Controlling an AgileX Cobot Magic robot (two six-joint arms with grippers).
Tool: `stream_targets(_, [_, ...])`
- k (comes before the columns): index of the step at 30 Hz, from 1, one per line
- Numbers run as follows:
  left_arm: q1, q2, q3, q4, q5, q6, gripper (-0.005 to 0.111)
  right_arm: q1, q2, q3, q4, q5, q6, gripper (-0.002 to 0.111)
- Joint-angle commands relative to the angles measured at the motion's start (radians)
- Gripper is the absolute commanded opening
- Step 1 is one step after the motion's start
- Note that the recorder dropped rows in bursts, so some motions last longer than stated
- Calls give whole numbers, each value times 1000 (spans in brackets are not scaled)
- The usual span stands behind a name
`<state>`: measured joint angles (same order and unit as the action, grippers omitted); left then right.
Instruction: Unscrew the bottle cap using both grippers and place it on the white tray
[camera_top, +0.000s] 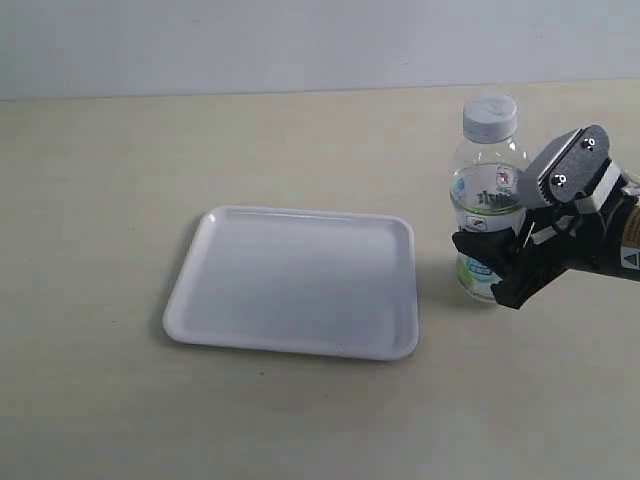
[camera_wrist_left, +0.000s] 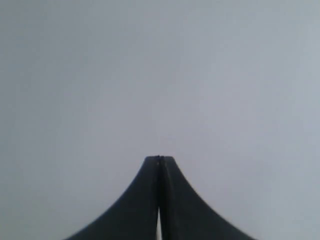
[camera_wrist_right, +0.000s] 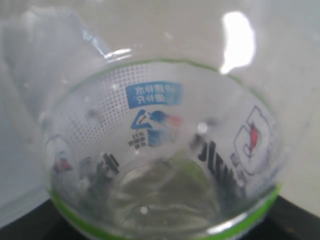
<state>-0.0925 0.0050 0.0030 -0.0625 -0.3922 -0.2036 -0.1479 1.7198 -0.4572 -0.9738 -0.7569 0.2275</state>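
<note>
bottle (camera_top: 485, 185) partly hidden behind right pincer (camera_top: 490, 270), arm (camera_top: 612, 240) cut off at edge

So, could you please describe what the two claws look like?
The right claw has black fingers, a silver-grey plate with two screws and a triangle label on its black arm. The left claw shows two dark tapered fingers.

tray (camera_top: 190, 290) on table (camera_top: 100, 150) | bottle (camera_top: 485, 170) just R of tray | cap (camera_top: 490, 116) on bottle | R pincer (camera_top: 485, 268) round bottle

Plain white tray (camera_top: 290, 346); white ribbed cap (camera_top: 490, 115); clear bottle (camera_top: 478, 165) banded with a white, blue and green label (camera_top: 482, 205), black lettering. Black right gripper (camera_top: 490, 262), silver-grey plate (camera_top: 565, 165). Black left gripper (camera_wrist_left: 160, 160). Beige worktop (camera_top: 100, 180).
</note>
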Motion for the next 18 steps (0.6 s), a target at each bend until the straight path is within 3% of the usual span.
stream_targets(1, [1,-5,-3,-4,-260,-27,0,-4,-7,-4,-1,26,-10,0])
stream_targets(5, [1,-5,-3,2,-375,-42,0,-4,-7,-4,13,26,-10,0])
stream_targets(10, [1,5,-55,16,-357,-74,0,-4,-7,-4,16,26,-10,0])
stream_targets(12, [1,117,-209,16,-192,-67,0,-4,-7,-4,16,26,-10,0])
stream_targets(15, [1,534,-609,63,123,-64,0,-4,-7,-4,16,28,11,0])
stream_targets(18, [-21,840,-922,182,413,-70,3,-4,-7,-4,-4,28,37,0])
